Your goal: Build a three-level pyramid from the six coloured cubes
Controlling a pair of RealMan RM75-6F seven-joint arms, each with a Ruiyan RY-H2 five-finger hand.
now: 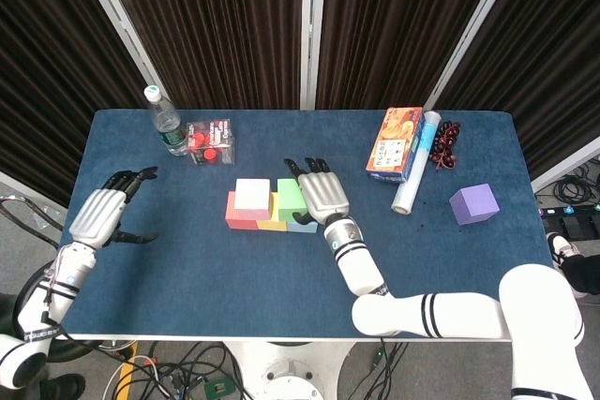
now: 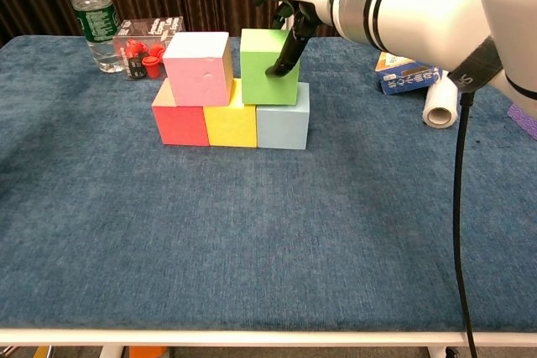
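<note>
— Where do the cubes stand?
— A red cube (image 2: 179, 123), a yellow cube (image 2: 232, 124) and a pale blue cube (image 2: 282, 126) sit in a row on the worktop (image 2: 252, 241). A pink cube (image 2: 198, 68) rests on the red and yellow ones.
— And the green cube (image 2: 267, 78)?
— On the second level, over the yellow and blue, between the right hand's thumb and fingers.
— The purple cube (image 1: 472, 204)?
— Alone, well off to the right.
— The left hand (image 1: 101, 214)?
— Holding nothing, fingers apart, near the worktop's left edge.
</note>
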